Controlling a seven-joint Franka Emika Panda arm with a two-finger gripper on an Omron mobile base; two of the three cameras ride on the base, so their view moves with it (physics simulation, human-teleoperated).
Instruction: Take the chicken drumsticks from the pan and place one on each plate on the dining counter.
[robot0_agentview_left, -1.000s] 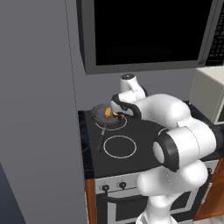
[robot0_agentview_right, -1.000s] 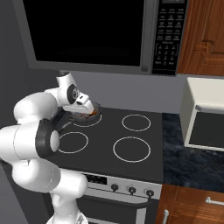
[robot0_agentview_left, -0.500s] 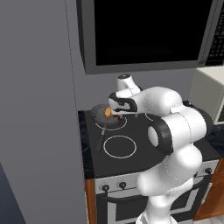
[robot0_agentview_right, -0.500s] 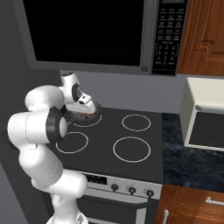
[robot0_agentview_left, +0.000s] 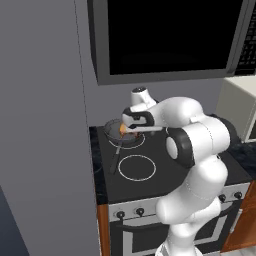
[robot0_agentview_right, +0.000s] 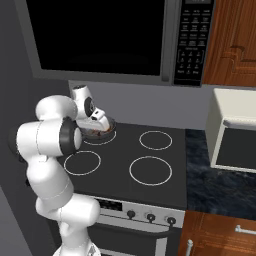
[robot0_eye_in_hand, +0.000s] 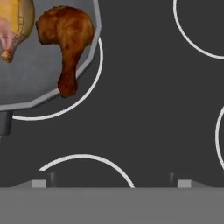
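Note:
The pan (robot0_eye_in_hand: 41, 85) is a round grey frying pan on the stove's back left burner, with its dark handle (robot0_agentview_left: 114, 159) pointing toward the front. Two chicken drumsticks lie in it: a reddish-brown one (robot0_eye_in_hand: 65, 39) and a golden, paler one (robot0_eye_in_hand: 15, 24). In the left base view the golden one shows as an orange spot (robot0_agentview_left: 122, 129). My gripper (robot0_eye_in_hand: 111, 183) hovers open over the stove just beside the pan, holding nothing. It hangs at the pan's rim (robot0_agentview_left: 129, 131) (robot0_agentview_right: 99, 127). The plates and the dining counter are out of view.
The black stove top (robot0_agentview_right: 150, 150) has white burner rings. A dark microwave (robot0_agentview_right: 100, 35) hangs low above it. A tall grey panel (robot0_agentview_left: 45, 125) walls off the left. A white appliance (robot0_agentview_right: 235, 130) stands on the counter to the right.
The arm's elbow has swung forward and the hand has crept slightly left over the pan. The gripper stays open and the drumsticks have not moved.

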